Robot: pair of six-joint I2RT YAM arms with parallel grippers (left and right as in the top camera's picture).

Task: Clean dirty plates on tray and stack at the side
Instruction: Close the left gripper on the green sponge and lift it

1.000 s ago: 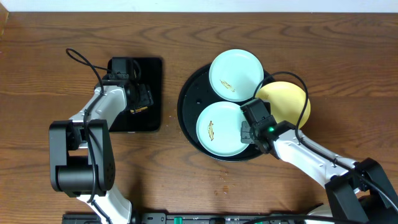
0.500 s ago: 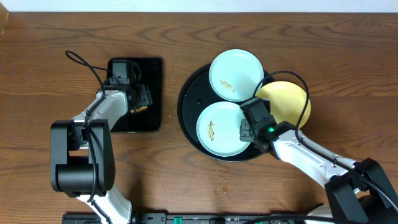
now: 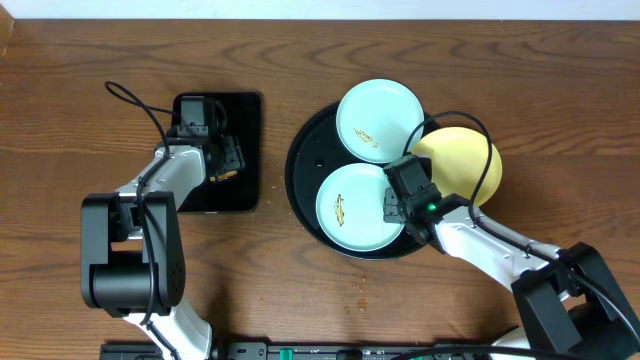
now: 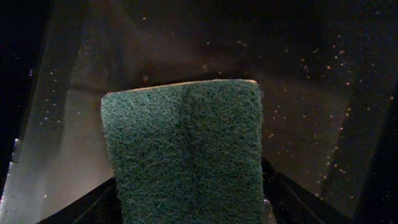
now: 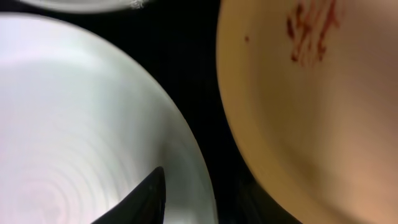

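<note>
The risk sits on my right side. My right gripper (image 3: 395,205) is low over the right rim of the near mint plate (image 3: 345,205), in the narrow gap to the yellow plate (image 3: 468,165). The plates crowd each other on the round black tray (image 3: 303,150), so a clumsy grab could push one against its neighbour, or tip the glossy rim out of my hold. The far mint plate (image 3: 380,120) lies just beyond, close enough to be knocked too.

In the right wrist view two dark fingertips show, one on each side of the mint plate's edge. Those jaws stand part open, but I cannot tell whether they pinch anything.

My left gripper (image 3: 224,160) hangs over the small rectangular tray (image 3: 247,112), clamped, as I judge it, on the green sponge (image 4: 183,152), which fills the space between my fingers.

Nothing is wiped yet. Brown-orange smears mark both mint plates, and a red-brown one (image 5: 309,30) marks the yellow. No plate lies on the bare tabletop (image 3: 565,110).
</note>
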